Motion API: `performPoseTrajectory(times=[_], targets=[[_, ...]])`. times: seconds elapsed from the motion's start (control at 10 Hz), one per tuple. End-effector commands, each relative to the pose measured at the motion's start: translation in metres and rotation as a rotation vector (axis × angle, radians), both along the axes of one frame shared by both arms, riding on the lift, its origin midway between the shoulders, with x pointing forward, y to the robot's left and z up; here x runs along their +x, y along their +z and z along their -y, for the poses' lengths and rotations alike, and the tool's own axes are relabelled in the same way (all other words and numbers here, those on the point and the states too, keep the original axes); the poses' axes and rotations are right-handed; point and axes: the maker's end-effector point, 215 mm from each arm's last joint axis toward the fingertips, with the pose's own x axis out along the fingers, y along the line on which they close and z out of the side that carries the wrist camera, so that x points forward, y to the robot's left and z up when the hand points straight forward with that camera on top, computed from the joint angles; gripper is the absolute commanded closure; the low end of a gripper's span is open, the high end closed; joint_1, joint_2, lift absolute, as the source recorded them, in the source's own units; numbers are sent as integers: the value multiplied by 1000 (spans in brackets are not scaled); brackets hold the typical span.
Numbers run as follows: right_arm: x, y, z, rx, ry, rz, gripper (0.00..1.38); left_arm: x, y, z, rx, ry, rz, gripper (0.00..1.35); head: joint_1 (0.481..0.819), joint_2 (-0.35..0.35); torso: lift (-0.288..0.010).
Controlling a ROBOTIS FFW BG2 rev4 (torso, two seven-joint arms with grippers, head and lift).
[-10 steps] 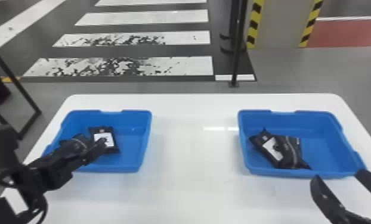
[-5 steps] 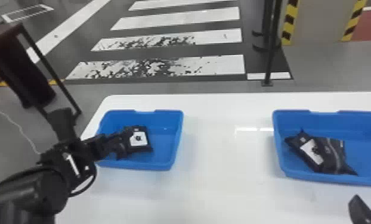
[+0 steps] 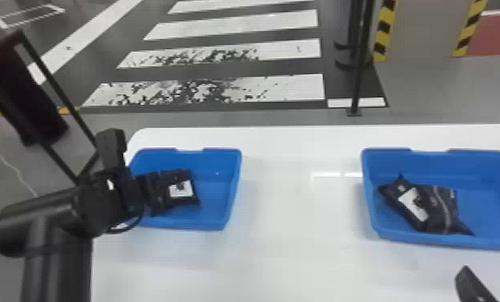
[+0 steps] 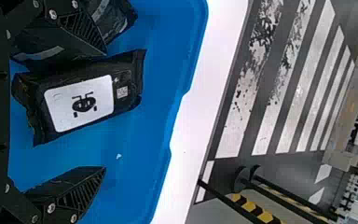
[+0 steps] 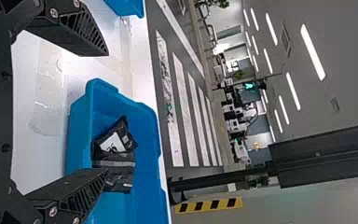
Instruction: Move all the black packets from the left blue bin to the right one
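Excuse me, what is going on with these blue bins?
The robot is moving black packets from the left blue bin to the right one. Its left pincer is open over the left bin, where at least two packets lie ungripped. Two more rest in the right bin, with the right pincer open nearby.

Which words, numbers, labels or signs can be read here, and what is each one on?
No words or numbers are readable.
White label on the flat black packet, left blue bin: only a picture; the small square mark beside it is too small.
White label on a black packet, right blue bin: too blurred.
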Motion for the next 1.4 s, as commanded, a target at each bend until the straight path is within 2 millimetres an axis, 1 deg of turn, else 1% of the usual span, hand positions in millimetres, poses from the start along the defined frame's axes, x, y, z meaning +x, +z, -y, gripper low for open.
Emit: performPoseTrajectory(times=[0.0, 0.3, 0.4, 0.5, 0.6, 0.7, 0.8, 0.9, 1.1, 1.2, 1.3], targets=[[-1, -3, 0, 16, 0, -10, 140, -2, -5, 9, 5, -15, -23, 193, 695, 201, -140], [0, -12, -1, 35, 2, -32, 140, -4, -11, 9, 23, 1, -75, 194, 695, 190, -140], [0, -12, -1, 39, 4, -33, 140, -6, -15, 8, 22, 7, -98, 237, 695, 193, -140], [0, -14, -2, 44, 6, -40, 140, -6, -17, 6, 26, 16, -108, 249, 695, 194, -140], [-1, -17, -2, 50, 7, -46, 140, -3, -23, 7, 17, 18, -128, 254, 695, 197, -140], [-1, -19, -2, 56, 8, -53, 142, -1, -34, 6, 11, 21, -157, 291, 695, 198, -140], [0, -20, -3, 58, 10, -55, 142, 2, -45, 11, -3, 10, -189, 513, 695, 197, -140], [0, -21, -3, 61, 11, -56, 144, 4, -50, 13, -14, 10, -196, 797, 695, 194, -140], [-2, -27, -3, 79, 10, -71, 150, 2, -66, 20, -24, -5, -234, 849, 695, 189, -140], [-2, -28, -4, 84, 12, -75, 151, 2, -70, 23, 0, -19, -237, 1239, 695, 184, -140], [-3, -30, -4, 92, 11, -81, 153, 4, -68, 21, 6, -16, -229, 1200, 695, 178, -140]])
